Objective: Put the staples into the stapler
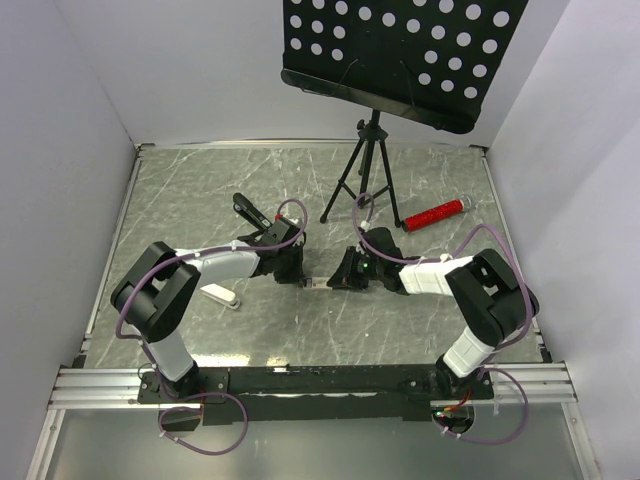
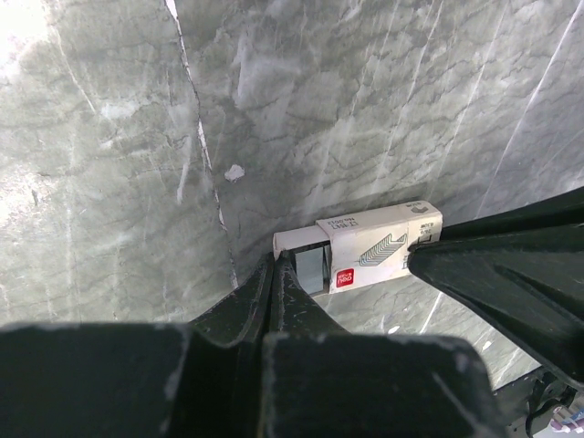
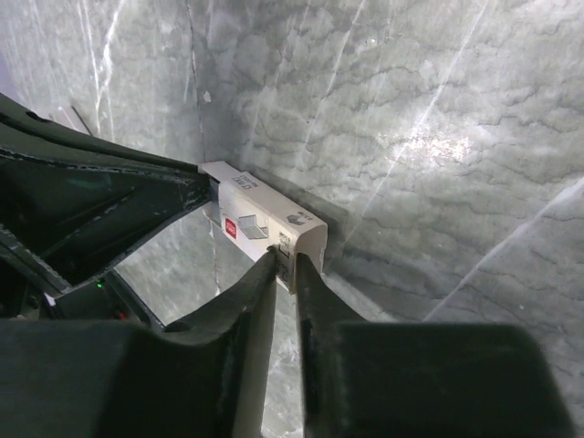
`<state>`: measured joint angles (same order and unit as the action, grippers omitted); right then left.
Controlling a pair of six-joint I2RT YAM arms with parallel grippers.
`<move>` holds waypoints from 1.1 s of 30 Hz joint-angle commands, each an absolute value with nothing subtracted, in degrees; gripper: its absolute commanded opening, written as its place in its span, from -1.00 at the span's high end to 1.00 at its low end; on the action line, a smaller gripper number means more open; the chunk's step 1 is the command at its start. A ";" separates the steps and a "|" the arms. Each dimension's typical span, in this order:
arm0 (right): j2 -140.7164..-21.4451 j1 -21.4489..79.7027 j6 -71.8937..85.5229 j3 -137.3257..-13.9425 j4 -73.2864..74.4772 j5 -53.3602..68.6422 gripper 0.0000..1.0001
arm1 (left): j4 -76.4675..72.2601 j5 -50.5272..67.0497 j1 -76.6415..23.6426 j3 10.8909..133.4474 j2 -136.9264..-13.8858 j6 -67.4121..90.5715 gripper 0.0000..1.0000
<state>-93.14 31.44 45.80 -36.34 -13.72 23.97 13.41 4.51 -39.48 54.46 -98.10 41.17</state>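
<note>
A small tan-and-white staple box point(image 1: 315, 284) lies on the table between my two grippers. In the left wrist view its sleeve point(image 2: 379, 245) is slid partly off the inner tray, and the silvery-grey staples point(image 2: 321, 266) show in the opening. My left gripper point(image 2: 276, 262) is shut, its tips pinched at the tray's exposed end. My right gripper point(image 3: 288, 262) is shut on the far end of the box sleeve point(image 3: 265, 219). The black stapler point(image 1: 250, 212) lies open behind my left arm, apart from both grippers.
A white oblong object point(image 1: 222, 294) lies by my left arm. A red cylinder point(image 1: 435, 213) lies at the back right. A tripod point(image 1: 368, 175) with a perforated black music stand point(image 1: 400, 50) stands at the back centre. Walls enclose the table.
</note>
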 commanded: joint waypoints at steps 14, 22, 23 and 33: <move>-88.86 28.21 42.54 -33.49 -12.74 22.85 1.00 | 13.98 3.60 -39.90 56.43 -98.17 40.43 0.98; -86.31 25.67 41.22 -31.91 -10.02 21.18 1.00 | 13.89 4.04 -39.82 56.86 -98.61 40.52 0.98; -85.96 25.32 40.96 -31.82 -9.50 20.83 1.00 | 13.97 3.96 -39.90 56.95 -98.61 40.52 0.98; -82.00 21.36 40.25 -30.15 -5.28 17.67 1.00 | 13.89 3.43 -39.99 56.95 -98.61 40.43 0.92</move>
<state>-84.64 22.79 41.45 -31.40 -7.51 20.73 14.17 4.54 -39.72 55.22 -98.41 41.12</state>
